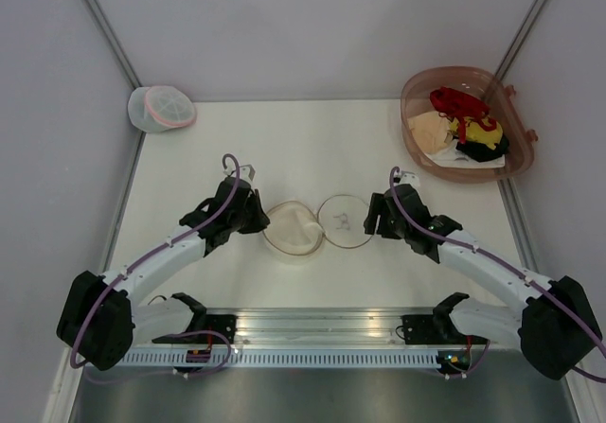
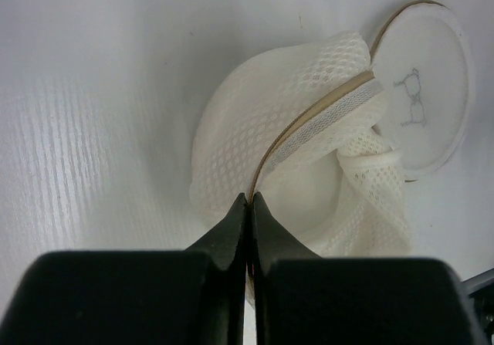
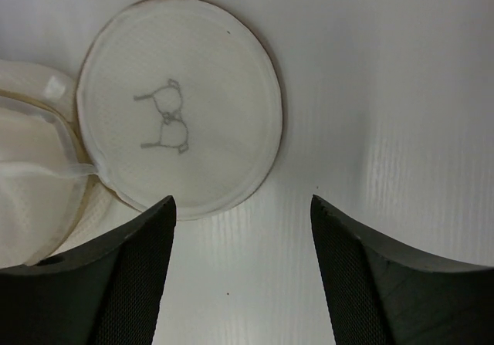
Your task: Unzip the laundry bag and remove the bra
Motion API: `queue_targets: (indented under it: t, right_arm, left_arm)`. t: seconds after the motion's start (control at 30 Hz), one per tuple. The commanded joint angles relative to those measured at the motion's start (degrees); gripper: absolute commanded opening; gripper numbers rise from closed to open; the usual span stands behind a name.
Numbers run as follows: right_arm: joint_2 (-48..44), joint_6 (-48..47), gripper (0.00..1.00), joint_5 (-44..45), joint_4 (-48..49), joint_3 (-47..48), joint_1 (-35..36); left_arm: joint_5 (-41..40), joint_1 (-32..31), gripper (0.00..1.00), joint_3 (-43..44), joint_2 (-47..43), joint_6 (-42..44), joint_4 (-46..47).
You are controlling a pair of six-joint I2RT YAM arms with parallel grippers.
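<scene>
Reaching in from the near edge of the bench [image 1: 284, 149], both arms angle toward the middle, where the laundry bag [image 1: 312, 224] lies unzipped and spread into two halves.

The left tool [image 1: 263, 219] sits at the left side of the bag. In the left wrist view its black fingers [image 2: 231, 229] are clenched tight together, and the tan rim band of the bag runs straight in between the tips, so the tool is gripping the bag's edge. Past the tips, the cream mesh of this half is crumpled and folded over on itself.

The right tool [image 1: 371, 217] is released, with its fingers [image 3: 139, 260] spread wide apart over bare bench just beside the bag's other half. That half lies flat as a round disc, with the small bra outline printed on it facing up. The fingers do not touch the disc in the right wrist view.

Farther back, at the far right corner, a translucent reddish basket [image 1: 417, 87] holds the red bra [image 1: 457, 100], lying on top of a yellow garment [image 1: 485, 133], a beige garment [image 1: 431, 128] and something black [image 1: 485, 150]. The bra is well apart from the bag and from both tools.

At the far left corner lies a whiter round bag [image 1: 161, 109] with a pink band.
</scene>
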Motion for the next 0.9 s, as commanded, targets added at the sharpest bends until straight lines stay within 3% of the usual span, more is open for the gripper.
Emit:
queue_targets:
  t: [0.0, 0.27, 0.3, 0.33, 0.5, 0.67, 0.87]
  right_arm:
    - [0.39, 3.44, 0.74, 2.11, 1.66, -2.44, 0.27]
    - [8.73, 6.69, 0.58, -1.75, 12.29, -7.37, 0.27]
    - [9.52, 6.87, 0.54, -1.76, 12.91, -7.20, 0.36]
    - [10.14, 6.96, 0.42, -1.58, 13.61, -7.11, 0.45]
    - [14.18, 6.70, 0.28, -0.35, 15.64, -5.09, 0.45]
    - [17.97, 6.43, 0.27, 1.58, 16.78, -3.95, 0.45]
    - [17.62, 6.17, 0.45, 1.23, 17.58, -3.07, 0.45]
  left_arm:
    - [0.47, 0.20, 0.02, -0.58, -0.70, -2.89, 3.02]
    - [2.57, 0.20, 0.02, -1.37, -0.78, -4.30, 4.87]
    - [2.66, 0.20, 0.02, -1.46, -0.70, -4.38, 4.87]
    - [2.66, 0.20, 0.02, -1.54, -0.78, -4.47, 4.96]
    - [3.98, 0.20, 0.02, -1.81, -0.17, -4.82, 5.92]
    - [5.47, 0.20, 0.02, -1.98, 0.45, -5.09, 6.98]
    - [6.18, 0.20, 0.02, -2.60, 0.54, -5.09, 7.33]
